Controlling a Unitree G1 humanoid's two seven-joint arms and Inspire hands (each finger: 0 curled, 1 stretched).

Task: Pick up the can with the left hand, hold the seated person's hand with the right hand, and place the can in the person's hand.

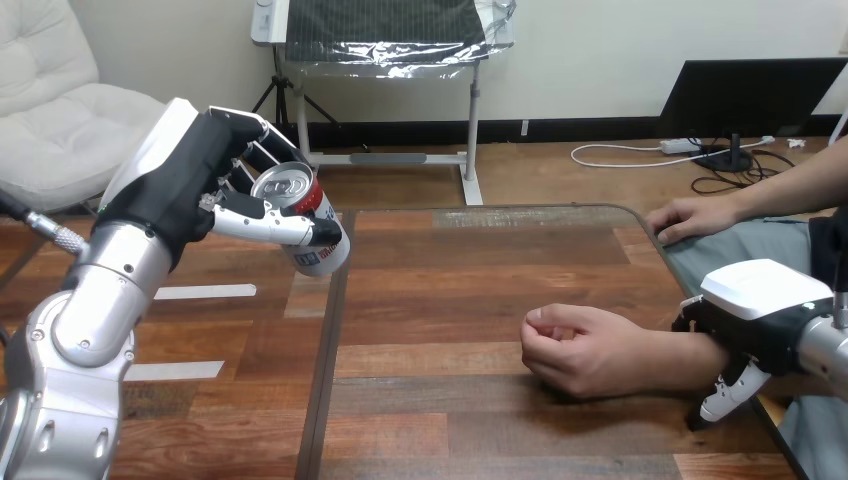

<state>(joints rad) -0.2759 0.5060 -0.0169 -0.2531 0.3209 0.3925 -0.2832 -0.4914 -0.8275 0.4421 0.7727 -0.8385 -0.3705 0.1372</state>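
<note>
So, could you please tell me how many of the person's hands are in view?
2. One person's hand rests curled on the table near its middle; the other hand lies at its far right edge.

A wooden desk (450, 300) of brown planks spans the view, its far right corner rounded. The person's farther hand (692, 218) rests palm-down at that corner.

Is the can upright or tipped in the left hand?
Tipped: the can slants in the left hand, its silver top showing, base lower right.
</note>
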